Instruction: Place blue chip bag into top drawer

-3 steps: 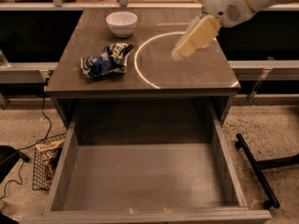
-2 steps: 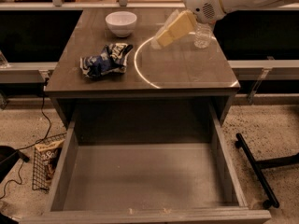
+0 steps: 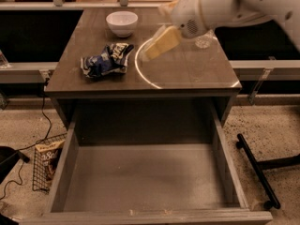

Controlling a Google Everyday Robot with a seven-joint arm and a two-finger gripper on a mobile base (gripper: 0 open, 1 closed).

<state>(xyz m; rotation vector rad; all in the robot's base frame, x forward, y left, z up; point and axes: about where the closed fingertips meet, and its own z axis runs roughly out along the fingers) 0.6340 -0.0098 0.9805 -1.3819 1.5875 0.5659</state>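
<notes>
The blue chip bag (image 3: 106, 60), crumpled dark blue and white foil, lies on the left part of the cabinet top (image 3: 187, 71). The top drawer (image 3: 145, 177) is pulled out wide below it and nothing lies in it. My gripper (image 3: 151, 51), cream-coloured fingers on a white arm, hangs over the middle of the top, a short way right of the bag and apart from it. It holds nothing that I can see.
A white bowl (image 3: 122, 22) stands at the back of the top, behind the bag. A clear glass (image 3: 204, 40) stands at the back right, partly behind the arm. A brown snack bag (image 3: 48, 157) sits in a wire basket on the floor at left. A black base leg (image 3: 255, 165) lies on the floor at right.
My gripper has moved left across the cabinet top, from the right side toward the blue chip bag. The bag, bowl and drawer have not moved.
</notes>
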